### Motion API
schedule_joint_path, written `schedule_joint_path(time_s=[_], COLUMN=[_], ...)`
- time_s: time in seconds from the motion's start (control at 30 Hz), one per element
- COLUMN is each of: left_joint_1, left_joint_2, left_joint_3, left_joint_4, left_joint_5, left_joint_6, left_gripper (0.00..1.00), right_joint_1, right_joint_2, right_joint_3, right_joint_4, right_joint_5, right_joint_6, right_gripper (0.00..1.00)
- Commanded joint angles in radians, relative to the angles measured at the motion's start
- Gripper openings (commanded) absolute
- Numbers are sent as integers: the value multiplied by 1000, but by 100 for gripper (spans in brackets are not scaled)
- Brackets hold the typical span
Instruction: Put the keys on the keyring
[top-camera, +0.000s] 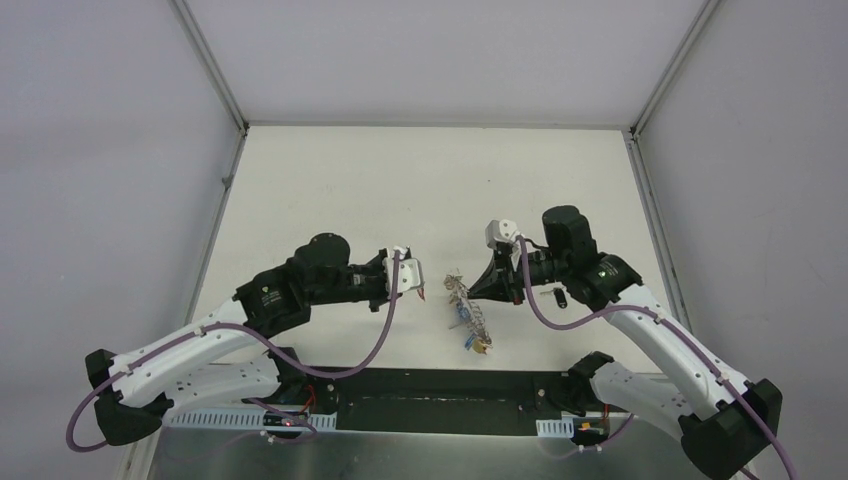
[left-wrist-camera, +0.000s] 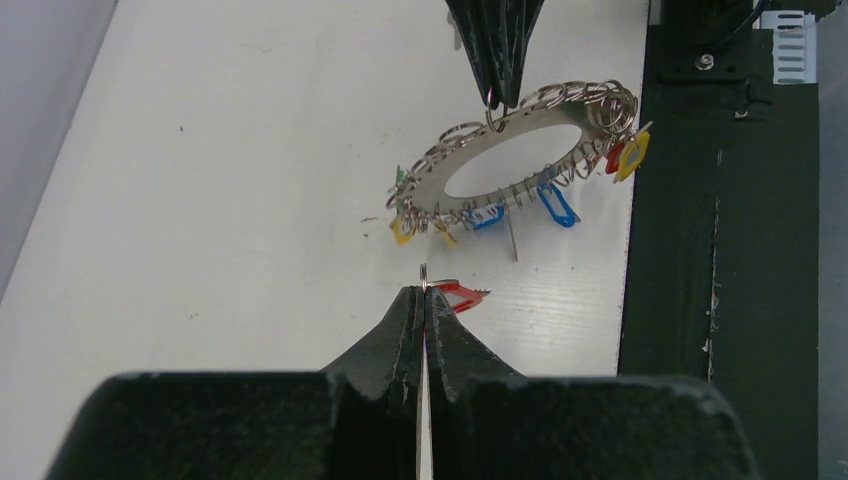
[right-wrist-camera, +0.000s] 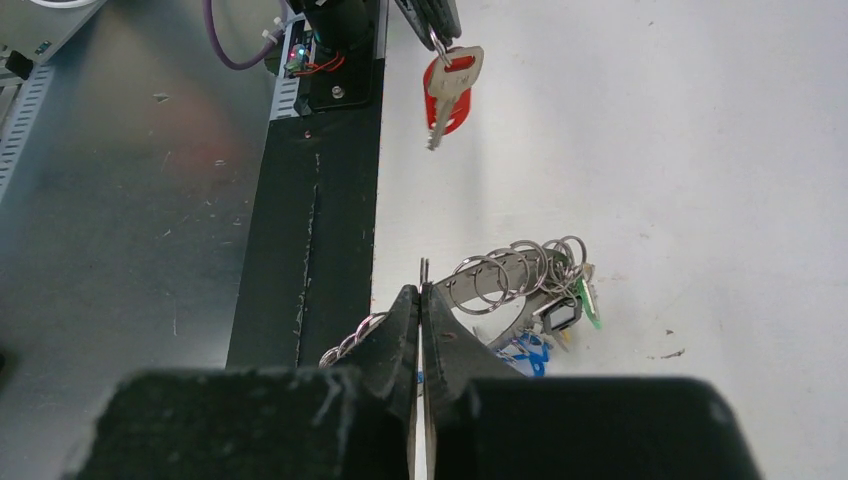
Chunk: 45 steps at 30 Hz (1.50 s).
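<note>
Our left gripper (left-wrist-camera: 424, 292) is clenched on the small loop (left-wrist-camera: 424, 270) of the red key (right-wrist-camera: 448, 92), which dangles just left of the keyring (left-wrist-camera: 430, 190). That hangs tilted over the middle of the table (top-camera: 330, 200) from our right gripper (right-wrist-camera: 422, 290), pinched shut on one small ring (left-wrist-camera: 494, 112) at its rim. Both holds look thin: we fear a twist could swing the key, miss the ring or slip it free

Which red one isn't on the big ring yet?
The red key held by the left gripper, apart from the keyring; the other red tag hangs on its rim beside a yellow tag.
</note>
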Motion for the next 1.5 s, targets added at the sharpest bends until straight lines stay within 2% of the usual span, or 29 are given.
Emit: schedule_joint_path(time_s=[0.0,0.13,0.2,0.27,0.53,0.97,1.3,1.47], left_joint_1=[8,7,5,2,-4,-22,-37,-46], left_joint_2=[3,48,72,92,113,114,102,117], left_joint_3=[8,27,36,45,48,31,19,26], left_joint_4=[94,104,108,111,131,185,200,200], left_joint_5=[76,86,88,93,108,252,236,227], left_joint_6=[36,-31,-63,-83,-101,10,83,95], left_gripper=[0,0,0,0,0,0,0,0], right_joint_1=[22,32,35,35,39,40,40,41], right_joint_2=[-38,-34,-27,-23,-33,-51,-92,-133], right_joint_3=[-2,-23,-25,-29,-51,-78,-93,-117], right_joint_4=[132,195,208,214,241,223,169,167], right_joint_5=[-18,-18,18,33,26,-81,-137,-126], right_joint_6=[14,14,115,136,134,-122,-357,-412], right_gripper=[0,0,0,0,0,0,0,0])
